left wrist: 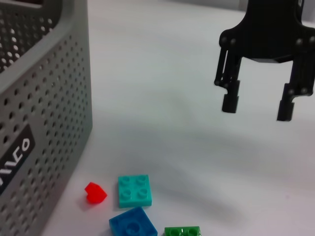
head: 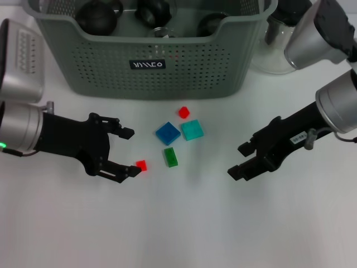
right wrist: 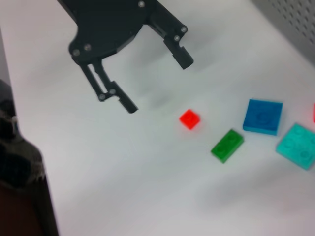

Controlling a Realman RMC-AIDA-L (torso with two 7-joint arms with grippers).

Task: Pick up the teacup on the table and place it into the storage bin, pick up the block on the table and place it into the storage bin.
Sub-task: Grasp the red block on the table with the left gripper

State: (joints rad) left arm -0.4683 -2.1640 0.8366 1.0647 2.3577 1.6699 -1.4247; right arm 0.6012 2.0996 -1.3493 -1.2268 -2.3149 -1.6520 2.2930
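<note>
The large grey-green perforated plastic storage bin point(head: 150, 61) stands at the far side of the white desk point(head: 184, 229), its small black label with white lettering facing the robot; dark rounded items lie inside it, too hidden to identify. In front of the bin a cluster of small plastic blocks lies on the desk: a small red block point(head: 183, 112) nearest the bin, a teal square block point(head: 192, 130) just beside a blue square block point(head: 167, 133), and a green oblong block point(head: 170, 157) below them. A second small red block point(head: 141, 165) lies apart, to the left. The left end effector point(head: 130, 151) hangs low, fingers spread wide and empty, its lower fingertip just beside that red block. The right end effector point(head: 241, 161) hovers to the right of the cluster, open and empty.
</note>
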